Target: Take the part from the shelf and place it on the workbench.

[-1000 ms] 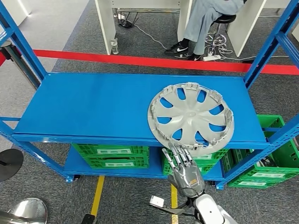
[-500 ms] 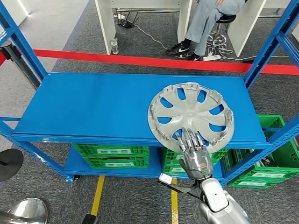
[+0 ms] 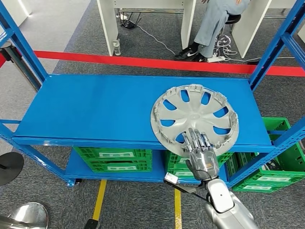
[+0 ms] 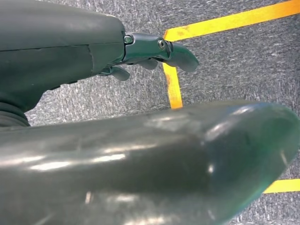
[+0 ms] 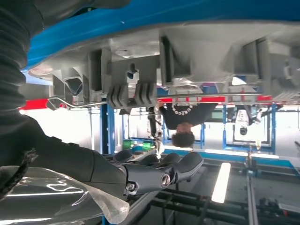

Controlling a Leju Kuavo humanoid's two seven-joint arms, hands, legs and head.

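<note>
Blue shelf (image 3: 90,107) (grey carpet (image 3: 72,36) beyond) bears hubcap (image 3: 194,119).

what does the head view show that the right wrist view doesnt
Head view alone: the whole hubcap from above, lying on the blue shelf, green crates below, red floor tape, a seated person's legs.

Right wrist view alone: the hubcap's upturned clips up close, seen across its near edge from just above the shelf.

Both: the right hand at the hubcap's near edge, fingers apart, holding nothing.
</note>
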